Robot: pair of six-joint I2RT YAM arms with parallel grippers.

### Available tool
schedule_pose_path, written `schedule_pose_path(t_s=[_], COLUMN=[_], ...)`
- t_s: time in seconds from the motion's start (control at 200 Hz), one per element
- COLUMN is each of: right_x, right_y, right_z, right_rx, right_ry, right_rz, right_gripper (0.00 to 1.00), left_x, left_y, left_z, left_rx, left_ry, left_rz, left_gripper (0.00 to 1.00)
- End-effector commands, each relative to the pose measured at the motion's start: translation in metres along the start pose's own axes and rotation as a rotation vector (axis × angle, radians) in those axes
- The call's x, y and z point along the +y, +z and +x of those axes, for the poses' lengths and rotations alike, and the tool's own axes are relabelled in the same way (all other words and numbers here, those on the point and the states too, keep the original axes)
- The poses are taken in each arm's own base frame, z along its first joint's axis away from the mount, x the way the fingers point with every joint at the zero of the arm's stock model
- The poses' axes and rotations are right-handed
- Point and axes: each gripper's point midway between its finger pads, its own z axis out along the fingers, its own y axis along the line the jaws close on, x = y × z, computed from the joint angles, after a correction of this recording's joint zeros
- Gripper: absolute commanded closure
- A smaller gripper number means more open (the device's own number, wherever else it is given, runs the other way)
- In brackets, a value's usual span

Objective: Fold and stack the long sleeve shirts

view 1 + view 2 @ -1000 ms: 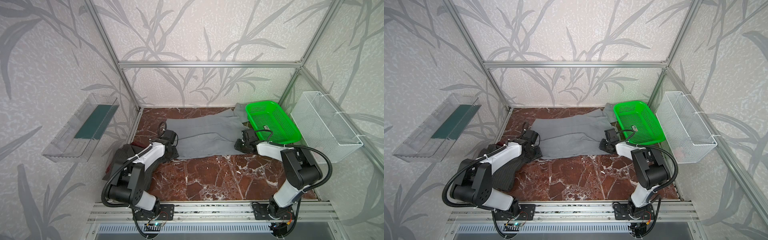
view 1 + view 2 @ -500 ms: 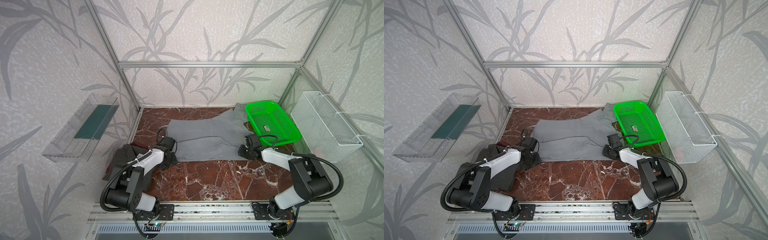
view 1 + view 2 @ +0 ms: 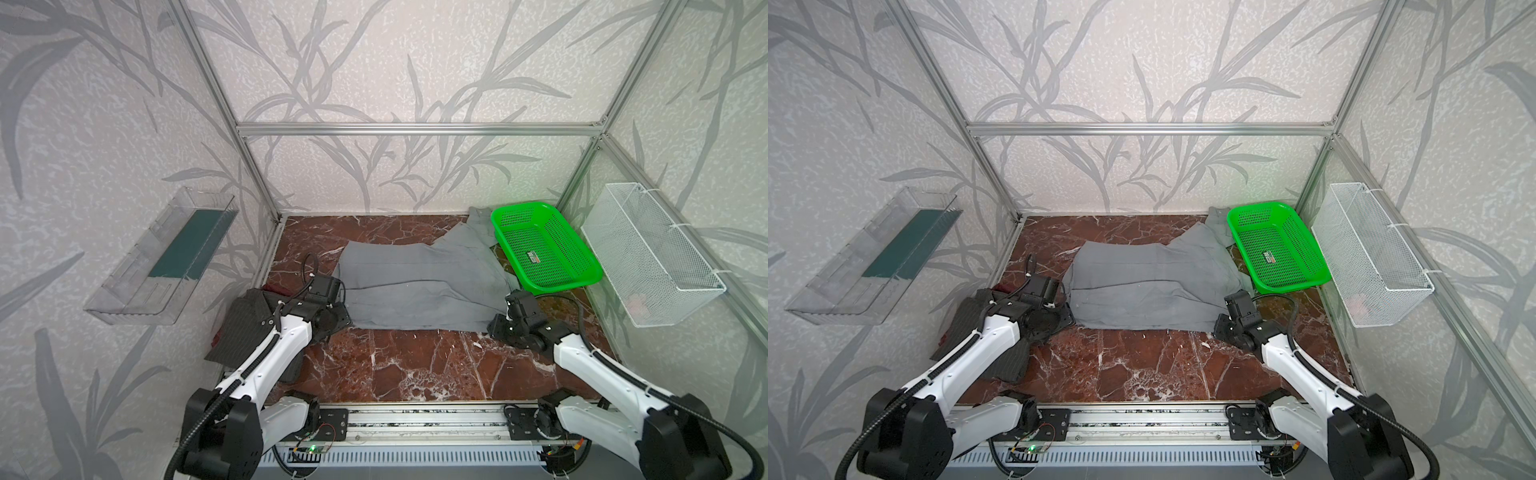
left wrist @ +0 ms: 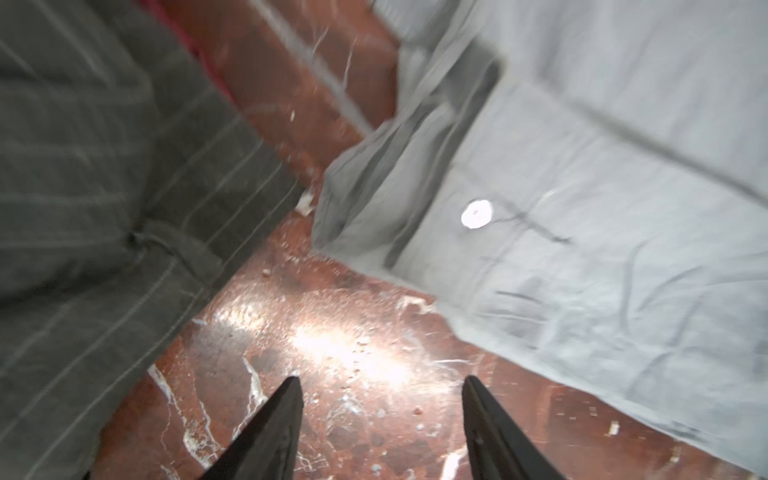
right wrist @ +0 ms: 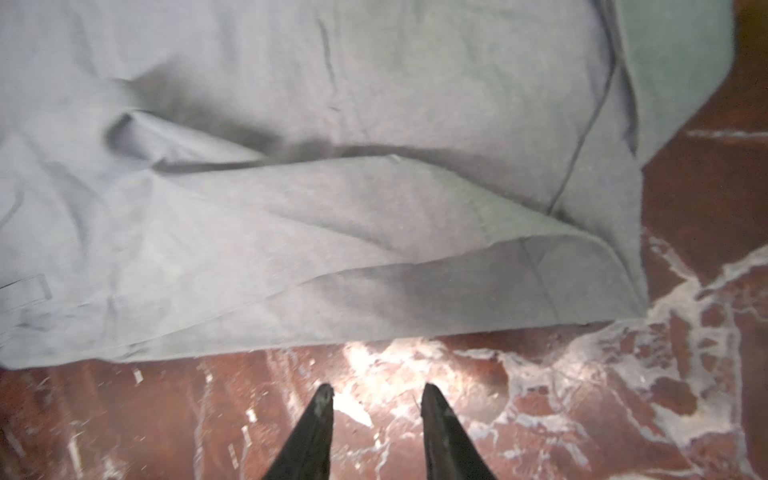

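i have the left fingers (image 4: 272, 434) spread wide with nothing between them, low over bare worktop (image 3: 415, 365), just short of the near left corner of the grey shirt (image 3: 415, 286). the right fingers (image 5: 309, 436) stand apart too, with a narrower gap and nothing in it, over bare marble just short of the shirt's near right corner. the grey shirt lies spread across the middle of the worktop, its far right part reaching the left side of the green basket (image 3: 544, 249). the striped shirt (image 3: 245, 328) lies crumpled at the near left, partly under my left arm, with a strip of marble between it and the grey one.
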Motion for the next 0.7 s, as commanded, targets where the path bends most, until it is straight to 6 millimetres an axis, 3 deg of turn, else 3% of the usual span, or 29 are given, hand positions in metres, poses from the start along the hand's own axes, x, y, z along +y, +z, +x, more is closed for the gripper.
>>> schedule_pose_path(t_s=[0.0,0.195,0.39,0.555,0.695], right_x=[0.021,0.084,0.126,0.119,0.094], right_y=[-0.016,-0.005,0.036,0.081,0.097], right_z=[-0.017,-0.051,-0.069,-0.06,-0.049], right_rx=[-0.025,-0.017,0.009,0.083,0.103], right_ry=[-0.038,-0.14,-0.185,-0.183,-0.174], right_rz=[-0.033,-0.194,-0.26,-0.196,-0.101], right_gripper=[0.63,0.64,0.67,0.69,0.71], left_x=[-0.013,-0.042,-0.046,-0.033,-0.018], left_y=[-0.009,0.009,0.045,0.062,0.07], left_z=[-0.017,-0.034,-0.032,-0.022,-0.012], left_rx=[-0.015,0.03,0.13,0.156,0.199], left_ry=[0.035,0.073,0.094,0.073,0.05], left_rz=[0.002,0.007,-0.065,-0.115,-0.189], left_gripper=[0.38,0.38,0.38,0.38,0.37])
